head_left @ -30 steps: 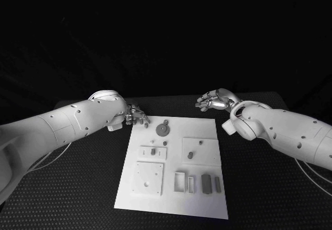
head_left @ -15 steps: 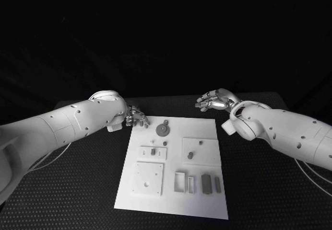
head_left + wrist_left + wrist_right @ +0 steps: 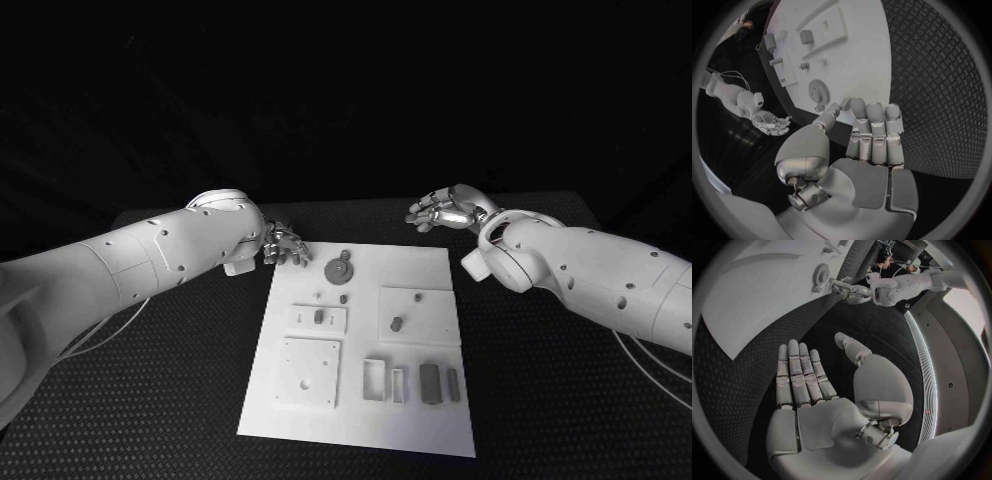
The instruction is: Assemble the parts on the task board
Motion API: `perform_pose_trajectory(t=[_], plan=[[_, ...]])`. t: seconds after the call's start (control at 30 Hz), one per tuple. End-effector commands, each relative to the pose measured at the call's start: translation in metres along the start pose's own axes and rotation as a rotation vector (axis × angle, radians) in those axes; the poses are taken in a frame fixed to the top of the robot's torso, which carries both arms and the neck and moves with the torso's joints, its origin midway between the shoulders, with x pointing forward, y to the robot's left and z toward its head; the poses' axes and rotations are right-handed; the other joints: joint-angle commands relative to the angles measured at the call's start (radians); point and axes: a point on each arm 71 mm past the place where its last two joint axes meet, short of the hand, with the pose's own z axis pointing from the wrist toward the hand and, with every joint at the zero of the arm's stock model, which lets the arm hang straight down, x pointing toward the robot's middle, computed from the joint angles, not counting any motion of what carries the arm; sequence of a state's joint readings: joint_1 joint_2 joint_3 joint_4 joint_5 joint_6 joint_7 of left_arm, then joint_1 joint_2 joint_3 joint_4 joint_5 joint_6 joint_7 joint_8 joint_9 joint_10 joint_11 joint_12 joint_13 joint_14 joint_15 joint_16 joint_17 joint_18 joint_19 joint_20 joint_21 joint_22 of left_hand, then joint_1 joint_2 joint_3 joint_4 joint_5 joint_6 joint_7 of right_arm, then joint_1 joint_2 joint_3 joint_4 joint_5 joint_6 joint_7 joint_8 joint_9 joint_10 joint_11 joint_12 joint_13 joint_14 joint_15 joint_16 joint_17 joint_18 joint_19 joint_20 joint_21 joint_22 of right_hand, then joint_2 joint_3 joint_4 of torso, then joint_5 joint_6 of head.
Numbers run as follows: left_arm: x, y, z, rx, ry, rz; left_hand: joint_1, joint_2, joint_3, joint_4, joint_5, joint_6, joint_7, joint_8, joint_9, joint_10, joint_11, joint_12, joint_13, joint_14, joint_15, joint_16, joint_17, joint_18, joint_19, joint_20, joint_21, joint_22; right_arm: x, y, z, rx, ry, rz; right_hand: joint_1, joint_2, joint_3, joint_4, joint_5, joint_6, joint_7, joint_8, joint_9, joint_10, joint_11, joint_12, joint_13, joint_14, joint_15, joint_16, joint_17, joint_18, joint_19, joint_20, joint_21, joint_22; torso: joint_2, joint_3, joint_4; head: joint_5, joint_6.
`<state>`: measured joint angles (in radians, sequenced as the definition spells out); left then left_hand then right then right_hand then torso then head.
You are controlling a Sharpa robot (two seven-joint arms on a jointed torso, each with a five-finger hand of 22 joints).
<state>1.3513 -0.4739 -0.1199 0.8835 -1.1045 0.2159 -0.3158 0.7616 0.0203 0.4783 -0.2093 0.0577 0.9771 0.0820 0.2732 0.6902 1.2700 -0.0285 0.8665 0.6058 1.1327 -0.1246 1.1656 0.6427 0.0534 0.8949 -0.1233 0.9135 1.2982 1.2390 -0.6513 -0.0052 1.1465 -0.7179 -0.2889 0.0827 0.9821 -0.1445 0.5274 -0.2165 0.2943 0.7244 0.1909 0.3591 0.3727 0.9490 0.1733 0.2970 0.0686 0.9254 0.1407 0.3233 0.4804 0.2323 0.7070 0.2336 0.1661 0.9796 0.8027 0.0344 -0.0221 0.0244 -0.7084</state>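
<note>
— gear (image 3: 340,268) sits flat at the far end of the task board (image 3: 433,420), towards its left corner.
— so which is closer?
— left robot hand (image 3: 287,245), just beside that corner, fingers apart, holding nothing. right robot hand (image 3: 449,211) hangs past the far edge, empty too.

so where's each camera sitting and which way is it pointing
Head view: on the head, looking down at the task board; both arms reach in.
Left wrist view: behind the open left hand, facing the board's gear.
Right wrist view: behind the open right hand, facing the board's far corner.
Shared: both wrist views show the gear and the opposite hand.
</note>
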Motion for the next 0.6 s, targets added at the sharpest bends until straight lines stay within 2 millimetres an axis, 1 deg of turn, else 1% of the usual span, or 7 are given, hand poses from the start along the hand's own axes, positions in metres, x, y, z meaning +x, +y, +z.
perform_pose_trajectory(t=[0.03, 0.17, 0.3, 0.37, 0.4, 0.47, 0.6], plan=[[0.0033, -0.0019, 0.0009, 0.012, 0.018, -0.007, 0.000, 0.017, -0.002, -0.008, -0.003, 0.005, 0.000, -0.001, -0.001, 0.009, -0.001, -0.007, 0.000, -0.006, 0.001, 0.006, 0.000, -0.015, -0.007, -0.093, -0.005, 0.002, 0.0011, 0.0012, 0.0003, -0.011, 0.007, 0.002, -0.007, -0.003, -0.004, 0.001, 0.004, 0.004, 0.019, 0.002, -0.001, 0.006, 0.002, -0.003, 0.000, -0.002, 0.007, -0.004, -0.001, 0.007, -0.002, 0.001, -0.004, 0.002, 0.000, 0.0002, 0.0000, 0.000, 0.000], [0.0031, -0.0016, 0.0007, 0.013, 0.015, -0.009, 0.022, 0.054, 0.000, -0.028, -0.003, 0.015, -0.002, 0.003, -0.001, 0.015, -0.003, -0.006, 0.000, -0.003, 0.002, 0.009, 0.001, -0.015, -0.005, -0.093, -0.005, 0.006, 0.0013, 0.0013, 0.0004, -0.012, 0.008, 0.002, -0.007, -0.003, -0.004, 0.001, 0.004, 0.004, 0.019, 0.002, -0.002, 0.006, 0.002, -0.003, 0.000, -0.002, 0.007, -0.004, -0.001, 0.007, -0.002, 0.001, -0.004, 0.002, 0.000, 0.0000, 0.0002, 0.000, 0.000], [0.0031, -0.0015, 0.0004, 0.016, 0.013, -0.010, 0.048, 0.083, 0.003, -0.051, -0.002, 0.029, -0.005, 0.008, 0.000, 0.022, -0.006, -0.007, 0.001, 0.001, 0.002, 0.012, 0.001, -0.015, -0.001, -0.093, -0.004, 0.011, 0.0014, 0.0013, 0.0004, -0.011, 0.009, 0.002, -0.007, -0.003, -0.004, 0.001, 0.004, 0.004, 0.019, 0.002, -0.002, 0.006, 0.002, -0.004, 0.000, -0.002, 0.007, -0.004, -0.002, 0.007, -0.002, 0.001, -0.004, 0.002, 0.000, 0.0000, 0.0003, 0.000, -0.002], [0.0033, -0.0013, 0.0001, 0.013, 0.013, -0.010, 0.070, 0.106, 0.007, -0.071, 0.000, 0.056, -0.013, 0.021, 0.004, 0.028, -0.013, -0.006, 0.001, 0.005, 0.001, 0.015, 0.001, -0.015, 0.002, -0.093, -0.003, 0.014, 0.0014, 0.0013, 0.0004, -0.011, 0.009, 0.002, -0.007, -0.003, -0.004, 0.001, 0.004, 0.004, 0.019, 0.002, -0.002, 0.006, 0.002, -0.004, 0.000, -0.002, 0.007, -0.004, -0.002, 0.007, -0.002, 0.001, -0.004, 0.002, 0.000, 0.0000, -0.0001, 0.001, -0.002], [0.0033, -0.0010, 0.0000, 0.013, 0.012, -0.010, 0.079, 0.114, 0.008, -0.077, 0.001, 0.064, -0.016, 0.025, 0.005, 0.030, -0.016, -0.007, 0.001, 0.007, 0.001, 0.016, 0.001, -0.015, 0.004, -0.093, -0.003, 0.015, 0.0014, 0.0013, 0.0004, -0.011, 0.009, 0.002, -0.007, -0.003, -0.004, 0.001, 0.004, 0.004, 0.019, 0.002, -0.002, 0.006, 0.002, -0.004, 0.000, -0.002, 0.007, -0.004, -0.002, 0.007, -0.002, 0.001, -0.004, 0.002, 0.000, 0.0000, -0.0002, 0.001, -0.003], [0.0031, -0.0002, -0.0003, 0.014, 0.012, -0.011, 0.094, 0.122, 0.008, -0.080, 0.004, 0.080, -0.022, 0.034, 0.009, 0.033, -0.021, -0.009, 0.001, 0.010, 0.002, 0.017, 0.001, -0.015, 0.005, -0.092, -0.003, 0.018, 0.0013, 0.0012, 0.0005, -0.011, 0.008, 0.002, -0.007, -0.003, -0.004, 0.002, 0.004, 0.004, 0.019, 0.002, -0.002, 0.007, 0.002, -0.004, 0.000, -0.002, 0.007, -0.004, -0.002, 0.007, -0.002, 0.001, -0.004, 0.002, 0.000, 0.0002, -0.0001, 0.001, -0.003], [0.0022, 0.0023, -0.0010, 0.013, 0.005, -0.035, 0.105, 0.129, 0.007, -0.080, 0.008, 0.087, -0.025, 0.038, 0.012, 0.035, -0.024, -0.010, 0.001, 0.012, 0.001, 0.018, 0.000, -0.015, 0.007, -0.093, -0.002, 0.020, 0.0013, 0.0012, 0.0005, -0.011, 0.009, 0.002, -0.007, -0.003, -0.004, 0.002, 0.004, 0.004, 0.019, 0.002, -0.002, 0.007, 0.002, -0.004, 0.000, -0.002, 0.007, -0.004, -0.002, 0.007, -0.002, 0.001, -0.004, 0.003, 0.000, 0.0006, 0.0000, 0.001, -0.002]])
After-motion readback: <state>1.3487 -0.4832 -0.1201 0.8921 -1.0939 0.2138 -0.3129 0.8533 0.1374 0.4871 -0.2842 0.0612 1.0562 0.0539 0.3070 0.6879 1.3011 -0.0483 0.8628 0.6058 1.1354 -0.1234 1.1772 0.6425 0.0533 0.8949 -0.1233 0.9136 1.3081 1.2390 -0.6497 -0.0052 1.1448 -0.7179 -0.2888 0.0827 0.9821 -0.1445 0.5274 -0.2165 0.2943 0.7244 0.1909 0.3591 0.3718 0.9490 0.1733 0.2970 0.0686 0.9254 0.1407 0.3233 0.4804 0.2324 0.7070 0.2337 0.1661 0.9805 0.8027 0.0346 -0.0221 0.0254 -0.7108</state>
